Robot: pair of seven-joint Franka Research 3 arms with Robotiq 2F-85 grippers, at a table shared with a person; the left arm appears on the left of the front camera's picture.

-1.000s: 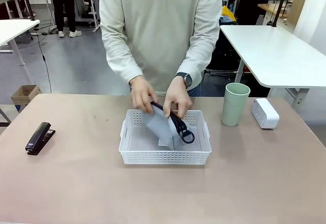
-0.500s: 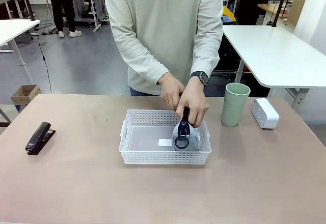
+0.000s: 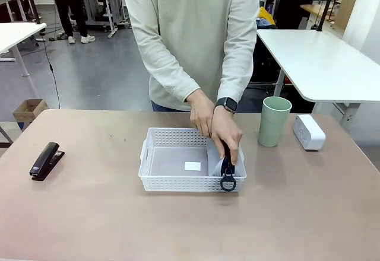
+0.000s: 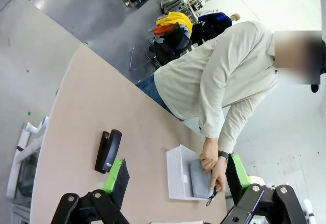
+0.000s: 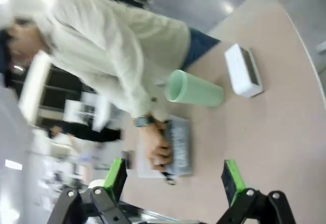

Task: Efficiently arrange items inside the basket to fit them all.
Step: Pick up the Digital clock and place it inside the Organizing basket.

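The white basket [image 3: 178, 133] sits mid-table. A person's hands press the grey pouch [image 3: 217, 165] on edge against its right wall, and the ring pull [image 3: 228, 183] hangs over the front wall. On the table at far left lies the black stapler [image 3: 46, 160]. The pale green cup [image 3: 274, 121] stands upright right of the basket, with the small white box [image 3: 309, 131] beyond it. My left gripper [image 4: 175, 175] is open high above the table, looking down on the stapler [image 4: 108, 150], basket [image 4: 175, 170] and pouch [image 4: 201, 179]. My right gripper [image 5: 174, 180] is open too, high over the cup [image 5: 193, 90], box [image 5: 243, 71] and pouch [image 5: 178, 147].
The person stands at the far edge, both arms reaching into the basket. A small white label [image 3: 192, 166] lies on the basket floor. Another white table [image 3: 320, 59] stands behind at the right. Bare tabletop stretches along the near side.
The person's hands carried the pouch from the basket's middle to its right wall and turned it on edge. The ring pull now hangs over the front wall. Both grippers stayed open.
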